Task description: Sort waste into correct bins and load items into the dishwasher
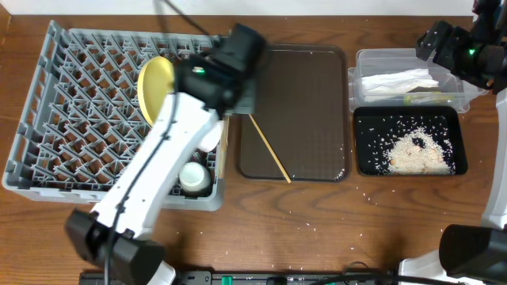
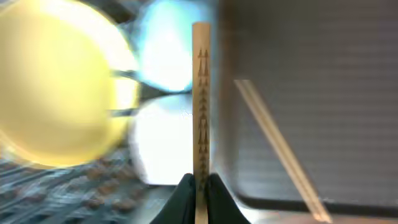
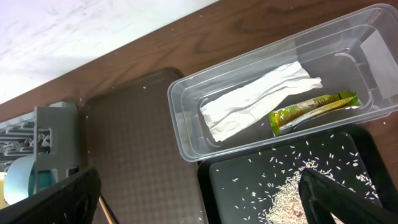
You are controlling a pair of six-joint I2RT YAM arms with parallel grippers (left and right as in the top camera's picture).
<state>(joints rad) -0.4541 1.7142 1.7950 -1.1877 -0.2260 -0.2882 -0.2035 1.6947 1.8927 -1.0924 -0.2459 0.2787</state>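
One chopstick (image 2: pixel 201 93) clamped in left fingers (image 2: pixel 184 194) — yellow plate (image 2: pixel 56 87) beside | second chopstick (image 1: pixel 270 149) on brown tray (image 1: pixel 309 87) | right fingers (image 3: pixel 62 199) apart

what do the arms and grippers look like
The left arm: long white link, black joints, black wrist with green light. The right arm: black wrist, green light too. The left gripper and right gripper have black tapered fingers.

Wooden chopstick (image 2: pixel 201 93) clamped in left pincer (image 2: pixel 200 182); second chopstick (image 1: pixel 270 149) diagonal on brown tray (image 1: pixel 309 87).
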